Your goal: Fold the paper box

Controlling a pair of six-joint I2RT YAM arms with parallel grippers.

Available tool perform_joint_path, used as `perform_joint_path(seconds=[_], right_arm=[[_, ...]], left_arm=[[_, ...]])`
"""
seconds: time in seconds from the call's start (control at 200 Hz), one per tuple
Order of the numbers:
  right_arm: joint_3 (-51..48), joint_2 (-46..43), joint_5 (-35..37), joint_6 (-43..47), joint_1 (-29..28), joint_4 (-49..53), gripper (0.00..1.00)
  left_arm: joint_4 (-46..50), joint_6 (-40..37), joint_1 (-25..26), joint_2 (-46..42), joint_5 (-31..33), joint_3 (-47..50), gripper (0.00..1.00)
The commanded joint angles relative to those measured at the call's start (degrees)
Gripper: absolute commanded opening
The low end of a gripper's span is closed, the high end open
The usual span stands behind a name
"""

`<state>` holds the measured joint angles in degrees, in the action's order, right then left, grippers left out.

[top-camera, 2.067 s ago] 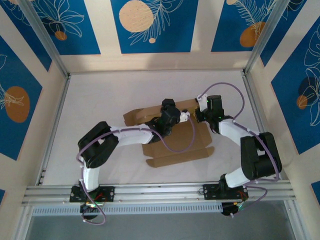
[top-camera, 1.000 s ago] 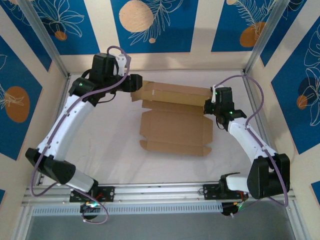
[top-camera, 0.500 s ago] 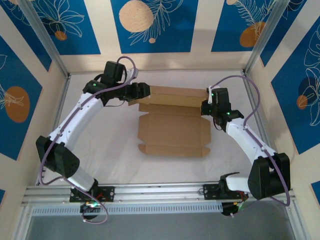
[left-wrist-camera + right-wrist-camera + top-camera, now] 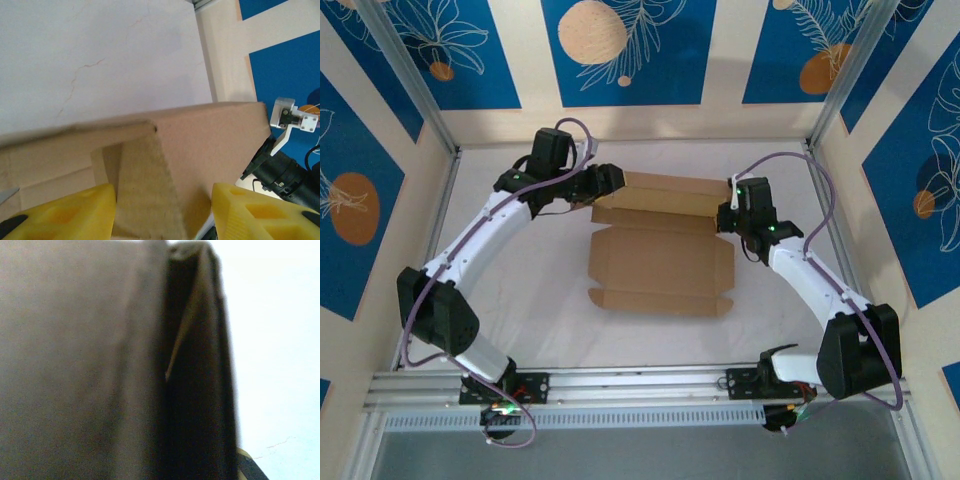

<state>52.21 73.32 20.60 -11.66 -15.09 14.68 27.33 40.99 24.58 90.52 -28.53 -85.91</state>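
Observation:
The paper box point(image 4: 660, 265) is brown cardboard, its base flat on the white table and its rear wall point(image 4: 670, 193) folded up into a long ridge. My left gripper point(image 4: 607, 184) is at the ridge's left end. In the left wrist view its yellow fingers point(image 4: 65, 215) straddle the cardboard end point(image 4: 165, 190), open, with a sliver of table showing beside the right finger point(image 4: 265, 215). My right gripper point(image 4: 731, 214) is shut on the ridge's right end. Dark, close cardboard point(image 4: 100, 365) runs down to its jaws in the right wrist view, and one fingertip point(image 4: 249, 467) peeks out at the bottom.
Aluminium frame rails point(image 4: 430, 250) and patterned blue walls point(image 4: 620, 50) enclose the table. The near flap point(image 4: 660, 302) of the box lies flat towards the arm bases. White tabletop point(image 4: 520, 300) lies left and right of the box.
My left gripper has moved onto the ridge's left end and its jaws have narrowed. The box has slid slightly left. The right gripper keeps its hold.

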Motion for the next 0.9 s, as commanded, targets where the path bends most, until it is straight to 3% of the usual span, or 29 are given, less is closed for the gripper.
perform_joint_path(seconds=[0.0, 0.315, 0.89], right_arm=[[-0.36, 0.19, -0.68, -1.4, -1.05, -0.54, 0.0], [0.27, 0.95, 0.49, -2.13, -3.28, -0.04, 0.0], [0.84, 0.79, 1.9, -3.72, -4.7, 0.77, 0.0]], left_arm=[[-5.65, 2.89, -0.58, -0.78, -1.7, 1.41, 0.51], [-13.25, 7.99, -0.51, -1.11, -3.73, 5.11, 0.37], [-27.71, 17.86, -0.51, -2.45, -6.42, 12.07, 0.0]])
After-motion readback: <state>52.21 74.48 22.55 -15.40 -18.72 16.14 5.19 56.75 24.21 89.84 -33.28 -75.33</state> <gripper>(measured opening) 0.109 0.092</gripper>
